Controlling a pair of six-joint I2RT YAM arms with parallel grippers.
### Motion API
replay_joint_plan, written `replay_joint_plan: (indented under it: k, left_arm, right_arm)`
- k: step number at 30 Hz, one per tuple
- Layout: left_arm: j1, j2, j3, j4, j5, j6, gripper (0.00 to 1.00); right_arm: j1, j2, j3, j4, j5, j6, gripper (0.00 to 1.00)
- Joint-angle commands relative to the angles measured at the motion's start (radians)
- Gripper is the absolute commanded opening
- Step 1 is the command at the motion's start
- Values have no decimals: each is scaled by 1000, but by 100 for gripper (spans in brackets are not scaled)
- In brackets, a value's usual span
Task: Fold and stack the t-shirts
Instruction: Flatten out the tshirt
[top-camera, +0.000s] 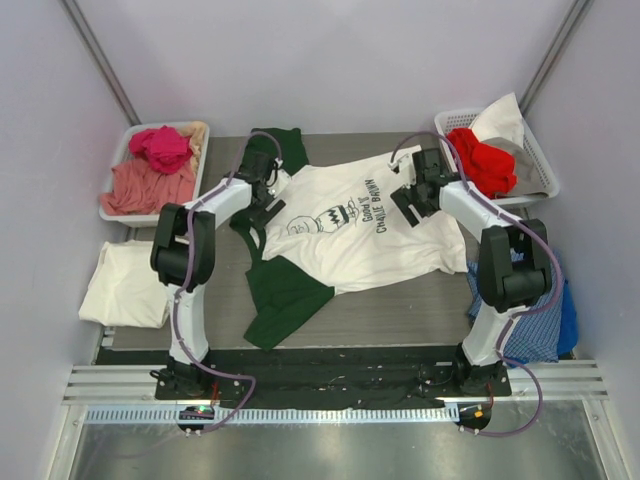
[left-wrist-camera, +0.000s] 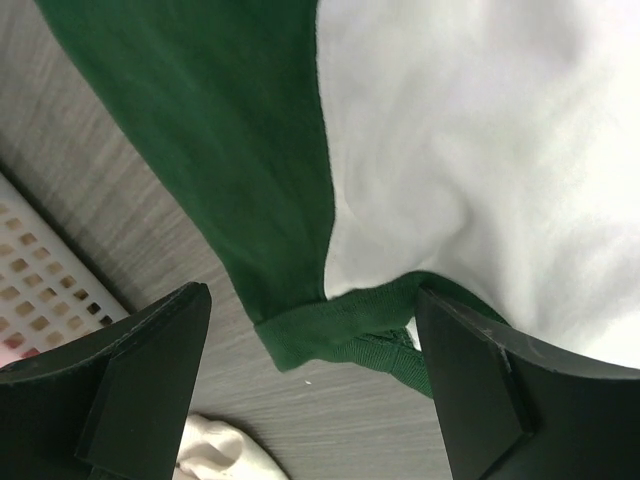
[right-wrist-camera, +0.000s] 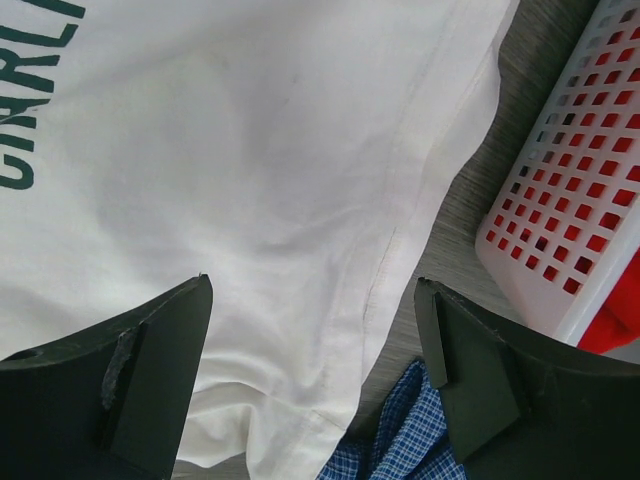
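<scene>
- On the middle of the tabletop, the white printed t-shirt (top-camera: 350, 225) lies spread flat with its black cartoon print facing up.
- Its sleeves and collar are dark green. One sleeve stretches toward the near-left and the other toward the far edge.
- The cream t-shirt (top-camera: 125, 285) lies by itself at the left edge toward the near-left corner, well apart from the printed one.
- The left gripper (left-wrist-camera: 310, 300) hangs over the left side of the white tee, at that tee's green collar. Its jaws are spread and hold nothing, and part of the collar lies on the grey tabletop (left-wrist-camera: 120, 200) between them.
- The right gripper (right-wrist-camera: 312, 285) hangs over the right side of the white tee beside a seam. Its jaws are also spread and hold nothing.
- A white basket (top-camera: 115, 195) at the far-left corner holds pink garments (top-camera: 155, 165).
- A second basket (top-camera: 540, 160) at the far-right corner holds a red garment (top-camera: 480, 160).
- A blue checked cloth (top-camera: 540, 320) lies at the right edge, just beside the white tee's hem.
</scene>
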Motion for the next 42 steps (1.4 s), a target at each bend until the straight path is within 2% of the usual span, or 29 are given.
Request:
replay_joint_plan:
  k: [1, 11, 21, 26, 30, 36, 42]
  left_arm:
    - [1, 60, 44, 50, -63, 17, 88]
    - [44, 158, 59, 193, -231, 132, 88]
    - [104, 256, 230, 232, -311, 215, 88]
    - [112, 269, 298, 224, -320, 209, 88]
    - [98, 177, 231, 221, -285, 163, 89]
    - [47, -63, 99, 198, -202, 79, 93]
    - [20, -276, 62, -16, -69, 11, 93]
  right_arm:
    - [-3, -79, -27, 46, -7, 13, 90]
    - [-1, -104, -85, 78, 27, -7, 89]
    - [6, -76, -77, 99, 47, 5, 89]
    - [14, -81, -84, 99, 50, 8, 89]
    - [38, -105, -107, 75, 36, 20, 89]
    - [106, -192, -183, 41, 7, 49, 89]
    - [109, -312, -258, -81, -62, 39, 86]
